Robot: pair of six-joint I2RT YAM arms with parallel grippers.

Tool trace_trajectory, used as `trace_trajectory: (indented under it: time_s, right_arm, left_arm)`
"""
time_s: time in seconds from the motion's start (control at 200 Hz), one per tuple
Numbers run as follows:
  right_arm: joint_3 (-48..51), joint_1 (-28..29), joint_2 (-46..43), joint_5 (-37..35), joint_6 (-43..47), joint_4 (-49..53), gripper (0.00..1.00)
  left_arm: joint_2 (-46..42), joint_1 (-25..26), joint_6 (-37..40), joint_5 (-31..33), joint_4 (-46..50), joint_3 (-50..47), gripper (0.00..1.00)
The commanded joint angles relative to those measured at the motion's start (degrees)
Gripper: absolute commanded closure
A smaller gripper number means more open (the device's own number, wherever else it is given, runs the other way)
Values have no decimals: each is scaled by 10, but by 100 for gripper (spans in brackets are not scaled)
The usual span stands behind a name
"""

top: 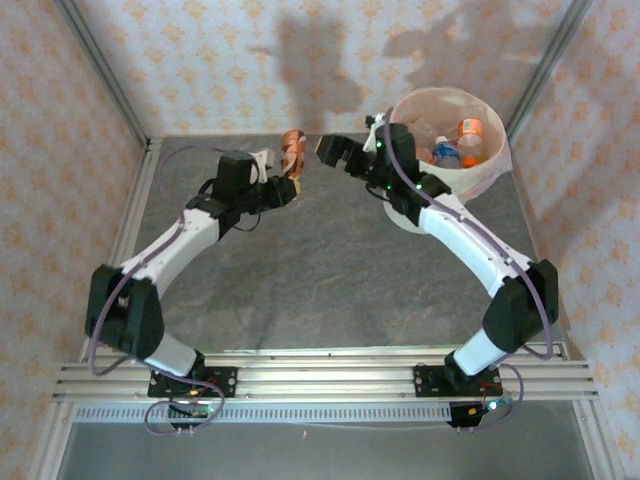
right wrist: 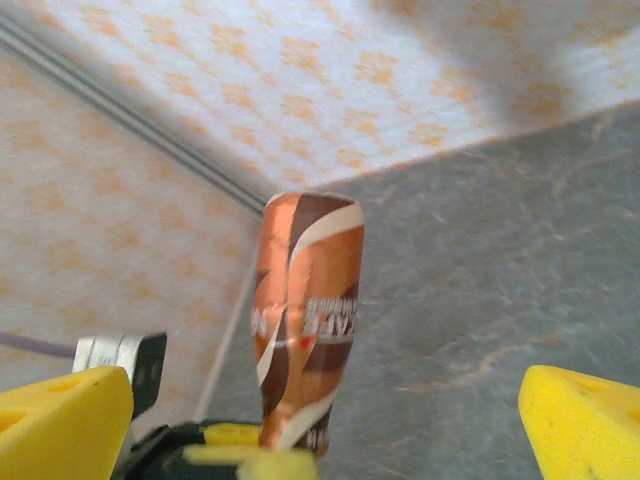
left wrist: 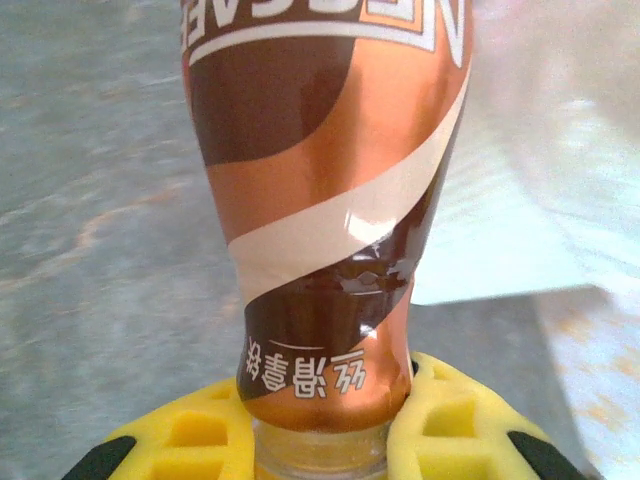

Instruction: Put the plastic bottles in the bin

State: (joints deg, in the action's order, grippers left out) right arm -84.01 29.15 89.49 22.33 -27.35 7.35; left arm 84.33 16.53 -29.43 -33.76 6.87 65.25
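Note:
A brown and orange plastic bottle (top: 292,153) with a cream swirl on its label is held up above the table at the back, left of centre. My left gripper (top: 283,186) is shut on it: in the left wrist view its yellow fingers (left wrist: 455,430) pinch the neck below the label of the bottle (left wrist: 330,200). My right gripper (top: 335,150) stands open just right of the bottle, facing it. In the right wrist view the bottle (right wrist: 305,320) stands between and beyond my wide-apart yellow fingertips (right wrist: 580,420). The bin (top: 478,178), cream-white, sits at the back right.
Inside the bin lie an orange bottle (top: 470,130) and a blue-capped bottle (top: 447,152). Patterned walls close the table at the back and both sides. The grey tabletop (top: 330,270) spreads between the two arms.

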Motion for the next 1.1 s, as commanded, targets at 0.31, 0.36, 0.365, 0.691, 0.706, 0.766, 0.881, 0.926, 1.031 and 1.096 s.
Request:
trace_trajectory:
  time_s: [0.31, 0.36, 0.365, 0.691, 0.706, 0.766, 0.881, 0.926, 1.031, 1.096]
  right_arm:
    - [-68, -20, -41, 240, 83, 89, 1]
    - [-68, -20, -43, 256, 80, 81, 1]
    - [-67, -20, -44, 257, 78, 79, 1]
    - [-85, -32, -30, 192, 12, 75, 1]
    - [-84, -33, -30, 194, 6, 70, 0]
    - [-74, -35, -30, 204, -14, 40, 3]
    - [-58, -36, -24, 232, -58, -26, 28]
    - [-55, -35, -21, 248, -67, -43, 33]
    - [-58, -35, -16, 252, -61, -40, 39]
    - [-61, -36, -17, 246, -47, -23, 42]
  left_arm:
    - [-85, 21, 14, -229, -94, 5, 92]
    - [-82, 29, 17, -242, -93, 14, 92]
    - [-82, 30, 18, -243, -92, 15, 92]
    - [-80, 44, 28, -269, -109, 25, 92]
    - [-80, 45, 28, -270, -109, 25, 92]
    - [-77, 46, 29, -276, -108, 26, 91]
    - [-75, 50, 36, -282, -105, 27, 90]
    - [-76, 50, 41, -278, -99, 27, 90]
    - [-73, 50, 41, -279, -102, 28, 90]
    - [-71, 50, 41, -280, -100, 30, 90]
